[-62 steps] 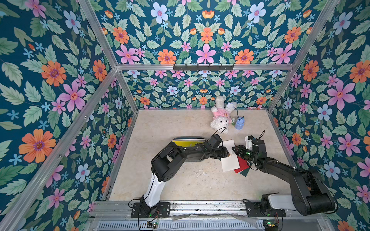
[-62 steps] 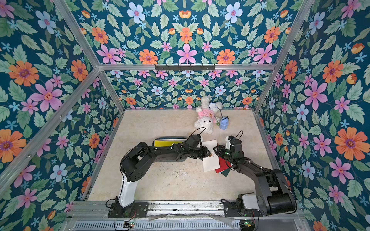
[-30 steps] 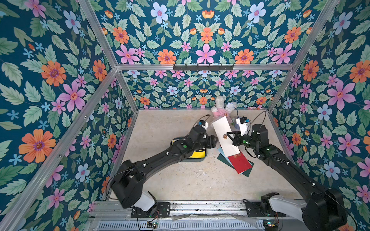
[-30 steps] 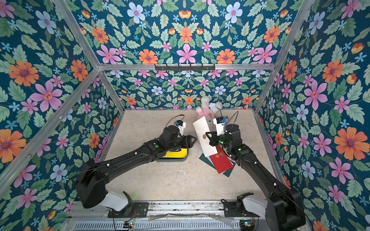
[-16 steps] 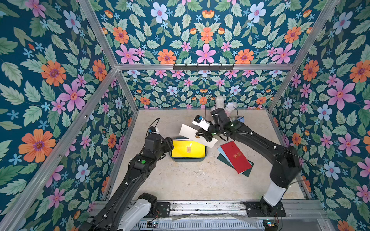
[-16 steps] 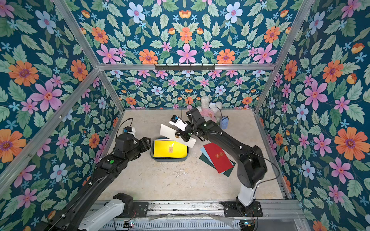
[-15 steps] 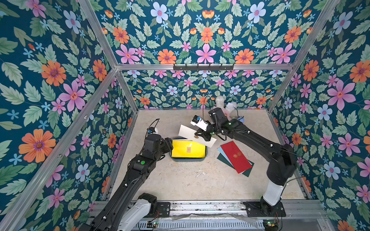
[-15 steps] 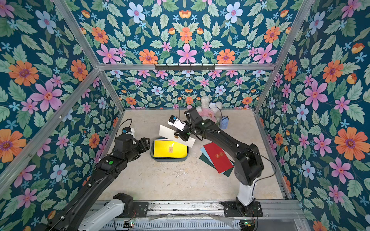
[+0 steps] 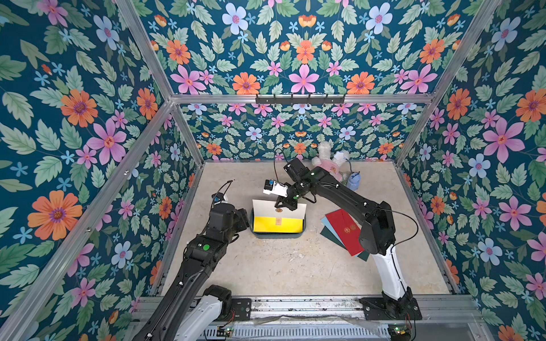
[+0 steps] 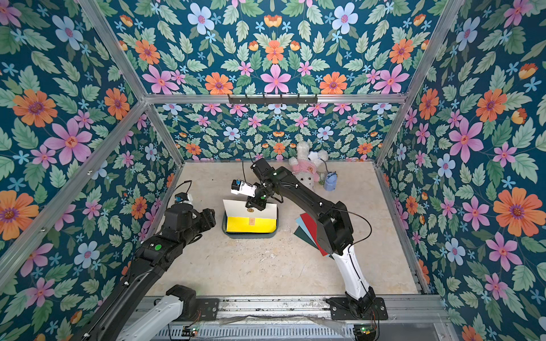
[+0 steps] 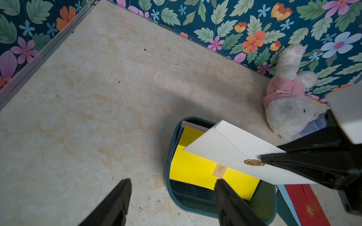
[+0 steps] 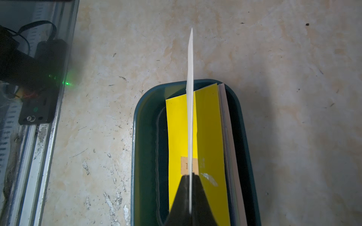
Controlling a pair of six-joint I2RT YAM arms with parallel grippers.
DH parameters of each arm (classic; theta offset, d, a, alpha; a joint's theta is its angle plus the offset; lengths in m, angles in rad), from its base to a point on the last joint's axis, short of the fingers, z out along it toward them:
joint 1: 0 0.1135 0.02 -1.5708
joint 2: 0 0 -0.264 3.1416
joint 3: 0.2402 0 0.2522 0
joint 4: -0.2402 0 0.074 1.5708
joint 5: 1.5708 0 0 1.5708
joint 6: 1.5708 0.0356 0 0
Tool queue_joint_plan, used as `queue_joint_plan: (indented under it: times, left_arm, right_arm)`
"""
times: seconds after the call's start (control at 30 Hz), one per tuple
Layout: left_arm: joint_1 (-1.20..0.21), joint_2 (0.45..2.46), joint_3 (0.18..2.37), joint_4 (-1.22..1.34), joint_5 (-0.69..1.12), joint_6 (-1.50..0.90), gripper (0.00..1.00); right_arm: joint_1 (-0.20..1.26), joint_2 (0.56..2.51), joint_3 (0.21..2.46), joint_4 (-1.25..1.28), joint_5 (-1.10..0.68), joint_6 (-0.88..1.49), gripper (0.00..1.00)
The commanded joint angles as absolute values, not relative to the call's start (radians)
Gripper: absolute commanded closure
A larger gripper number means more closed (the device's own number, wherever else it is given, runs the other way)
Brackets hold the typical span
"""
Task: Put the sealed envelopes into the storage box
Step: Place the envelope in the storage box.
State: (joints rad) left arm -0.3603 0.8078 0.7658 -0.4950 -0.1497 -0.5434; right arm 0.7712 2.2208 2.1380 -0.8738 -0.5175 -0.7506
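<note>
Left tool: jaws are seen open and empty, just beside storage box. Yellow envelope is stacked topmost inside. Cream envelope is gripped by right tool and held tilted over box, long axes parallel. Red envelope and others are seen on counter, rightward.

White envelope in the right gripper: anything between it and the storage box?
Nothing visible. The white envelope, in the right gripper, hangs over the storage box; below lies the yellow envelope already inside. The open left gripper stands aside.
</note>
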Motion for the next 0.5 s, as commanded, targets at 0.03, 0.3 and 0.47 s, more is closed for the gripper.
queue_joint_plan:
  times: [0.03,0.3,0.47]
  left_arm:
    - [-0.359,0.810,0.773,-0.500,-0.157,-0.529,0.27]
    - [-0.360,0.817,0.768,-0.497,-0.147,-0.529,0.27]
    - [-0.359,0.822,0.767,-0.495,-0.141,-0.528,0.26]
  right_arm:
    - [0.778,2.254,2.184,-0.933,-0.550,-0.778,1.00]
    - [0.788,2.294,2.177,-0.925,-0.542,-0.801,1.00]
    - [0.789,2.307,2.163,-0.918,-0.539,-0.804,1.00]
